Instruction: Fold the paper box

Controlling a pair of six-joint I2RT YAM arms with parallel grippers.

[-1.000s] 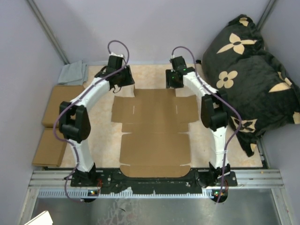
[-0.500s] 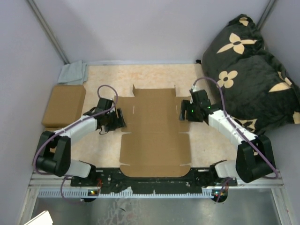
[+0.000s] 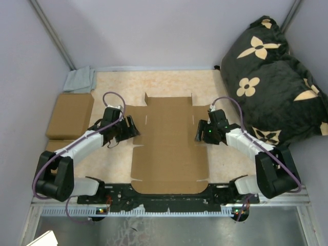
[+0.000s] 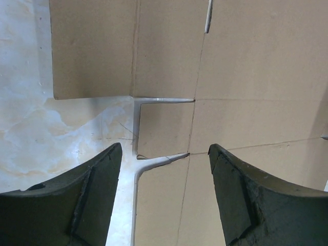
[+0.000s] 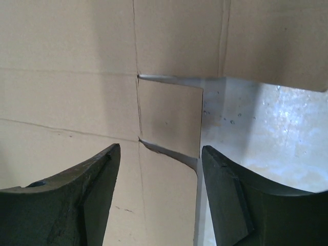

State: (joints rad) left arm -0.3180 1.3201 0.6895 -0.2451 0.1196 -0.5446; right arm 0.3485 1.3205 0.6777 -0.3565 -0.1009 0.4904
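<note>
1. Paper box [image 3: 169, 154]: matt brown cardboard, smooth.
2. Table [image 3: 169, 82]: mottled beige top, faintly glossy.
3. Left gripper [image 4: 164, 148]: dark matt plastic, grainy.
4. Pillow [image 3: 277, 77]: black patterned cloth.
5. Rag [image 3: 79, 79]: crumpled grey cloth.

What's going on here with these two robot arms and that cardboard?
Two robot arms are working on a paper box, a brown cardboard blank lying mostly flat on the table. The left gripper and right gripper sit low at its opposite side edges, jaws open, each lined up with a small side tab. Neither grips anything, so the folding looks barely begun.
</note>
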